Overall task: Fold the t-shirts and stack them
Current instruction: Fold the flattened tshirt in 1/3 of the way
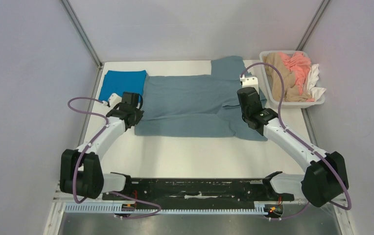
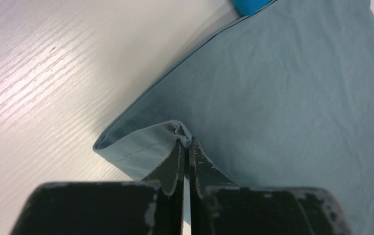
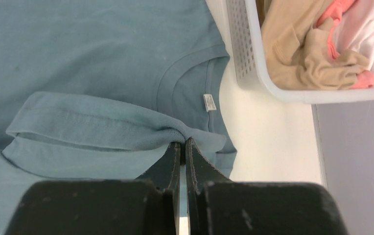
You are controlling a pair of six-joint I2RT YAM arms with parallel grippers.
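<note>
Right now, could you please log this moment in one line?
grey tee: mid-fold | left tool: shut on its corner | right tool: shut near collar | blue tee: folded, far left

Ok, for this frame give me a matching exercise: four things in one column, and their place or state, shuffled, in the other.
Things:
1. cobalt tee
2. grey-blue tee
3. basket
4. right gripper

Place or state:
A. at the far right, holding laundry
B. folded, at the far left
C. shut on a bunched fold
D. spread out in the middle

Pairs: 1-B, 2-D, 3-A, 4-C.
</note>
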